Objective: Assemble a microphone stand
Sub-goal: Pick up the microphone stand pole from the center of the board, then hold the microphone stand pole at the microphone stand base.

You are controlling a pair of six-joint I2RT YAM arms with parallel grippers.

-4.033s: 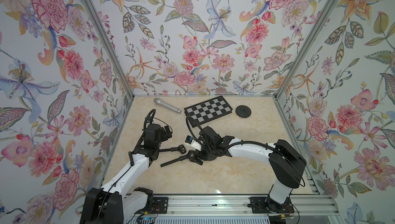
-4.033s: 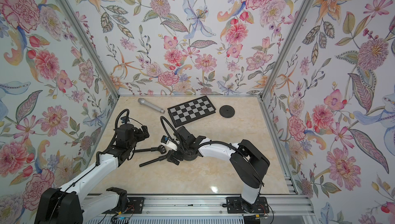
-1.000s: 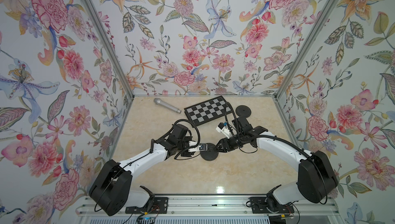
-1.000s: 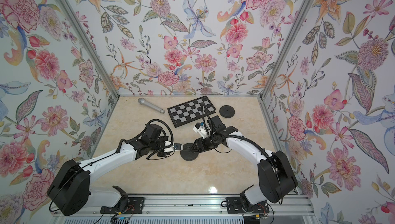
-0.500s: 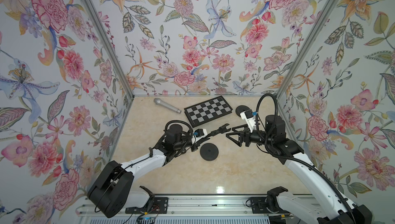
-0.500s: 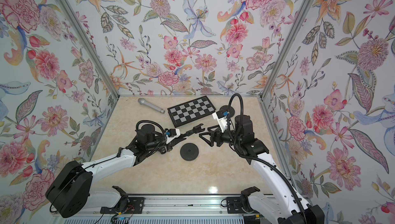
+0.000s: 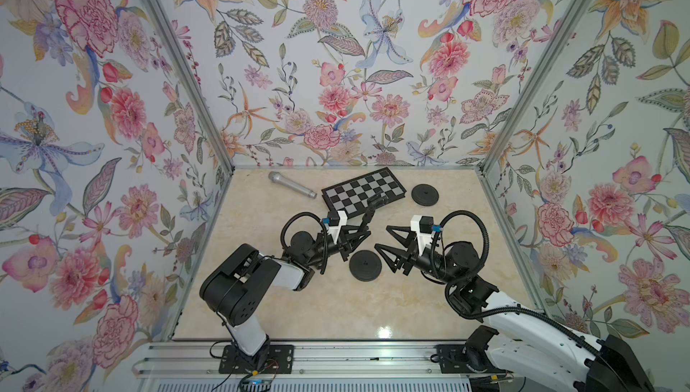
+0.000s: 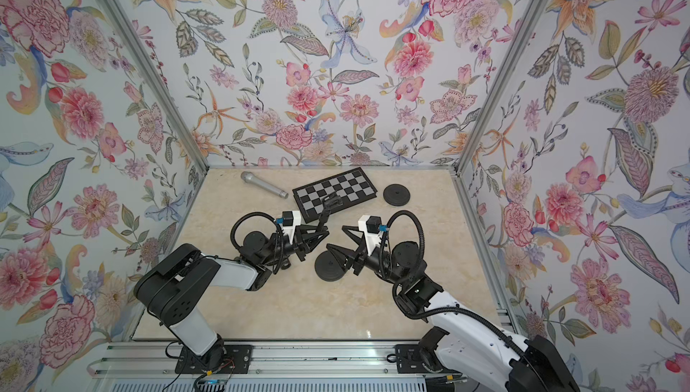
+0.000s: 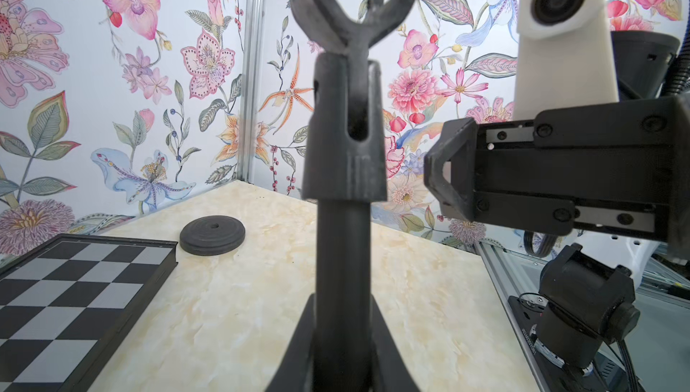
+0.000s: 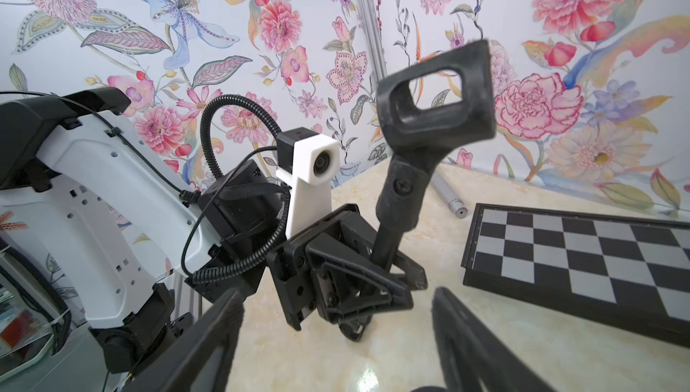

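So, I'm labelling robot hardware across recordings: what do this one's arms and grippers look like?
Both alike: the left arm and right arm have white shells with black joints. The left gripper and right gripper are black, with triangular open-frame fingers. Each wrist carries a white camera mount and a looped black corrugated cable.
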